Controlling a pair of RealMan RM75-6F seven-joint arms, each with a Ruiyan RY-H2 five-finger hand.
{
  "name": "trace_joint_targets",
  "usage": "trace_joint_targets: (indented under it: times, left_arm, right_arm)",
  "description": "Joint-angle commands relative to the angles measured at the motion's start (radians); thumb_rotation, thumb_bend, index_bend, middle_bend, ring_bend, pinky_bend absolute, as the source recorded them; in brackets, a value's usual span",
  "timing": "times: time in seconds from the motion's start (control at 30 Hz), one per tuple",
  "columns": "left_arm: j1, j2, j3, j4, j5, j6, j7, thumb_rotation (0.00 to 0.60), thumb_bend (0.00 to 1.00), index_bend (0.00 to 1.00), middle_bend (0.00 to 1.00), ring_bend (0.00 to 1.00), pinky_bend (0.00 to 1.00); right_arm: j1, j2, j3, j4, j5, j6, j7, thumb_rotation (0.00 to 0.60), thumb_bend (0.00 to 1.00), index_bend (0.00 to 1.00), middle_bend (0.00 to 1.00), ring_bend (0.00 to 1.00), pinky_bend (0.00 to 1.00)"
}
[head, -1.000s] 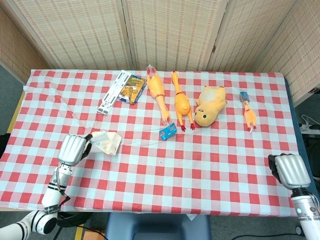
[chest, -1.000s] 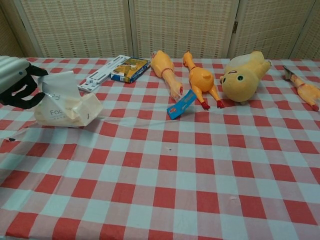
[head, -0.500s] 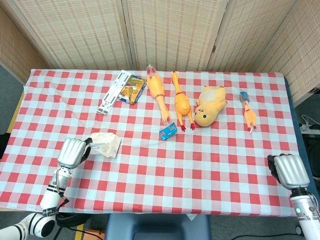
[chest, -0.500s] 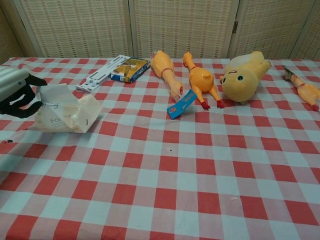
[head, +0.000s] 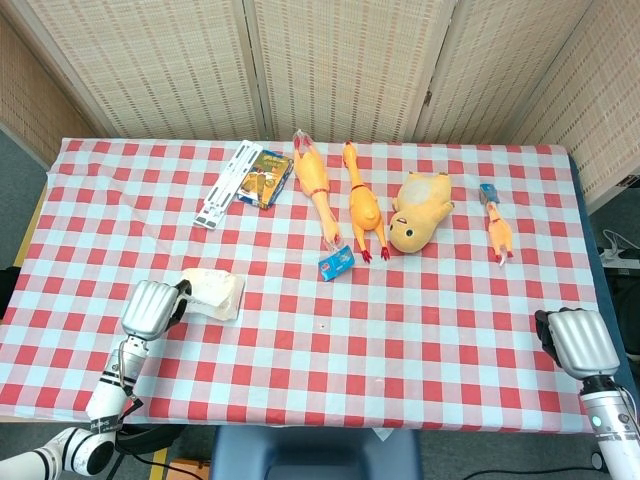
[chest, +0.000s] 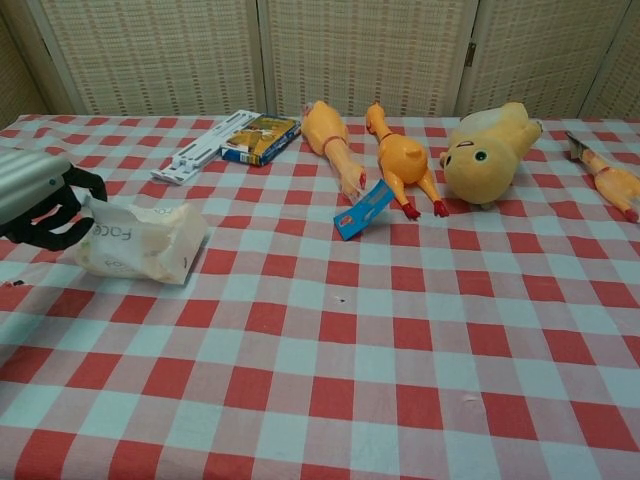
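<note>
Since the earlier frame, our left hand (head: 152, 307) has drawn the tissue pack (head: 214, 293) nearer the front edge of the surface (head: 420, 320). We pinch its left end; the pack lies flat. Our right hand (head: 578, 341) rests at the right edge, fingers curled in on nothing.

In the chest view the left hand (chest: 35, 200) is cut by the picture's left edge, and the right hand (head: 578, 340) shows only in the head view, back up, its fingers hidden underneath. The tissue pack (chest: 135, 242) bears print too blurred to read (perhaps "Face"). The small chicken toy (chest: 612, 180) runs off the right edge in the chest view.
</note>
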Motion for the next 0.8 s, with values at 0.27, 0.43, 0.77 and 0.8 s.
trace_joint_targets:
  times: [0.27,0.43,0.77,0.8]
  left_arm:
    - [0.049,0.018,-0.013,-0.022,0.020,0.128,0.029,0.600,0.54,0.64,0.90,0.91,0.95]
    - [0.099,0.038,-0.015,-0.044,0.024,0.219,0.080,0.600,0.53,0.64,0.90,0.91,0.95]
    - [0.231,0.160,0.013,-0.093,-0.057,0.283,0.148,0.600,0.53,0.65,0.91,0.91,0.95]
    - [0.239,0.165,0.014,-0.097,-0.064,0.284,0.149,0.600,0.53,0.66,0.91,0.91,0.95]
  right_arm:
    - [0.002,-0.001,-0.001,0.000,0.002,-0.004,-0.004,0.600,0.92,0.86,0.72,0.61,0.65]
    - [0.003,0.000,-0.003,-0.004,0.003,-0.009,-0.008,0.600,0.92,0.86,0.73,0.61,0.65]
    - [0.000,0.002,-0.004,-0.006,0.000,-0.003,-0.003,0.600,0.92,0.86,0.73,0.61,0.65]
    - [0.001,0.002,-0.005,-0.006,-0.001,-0.004,-0.005,0.600,0.92,0.86,0.73,0.61,0.65]
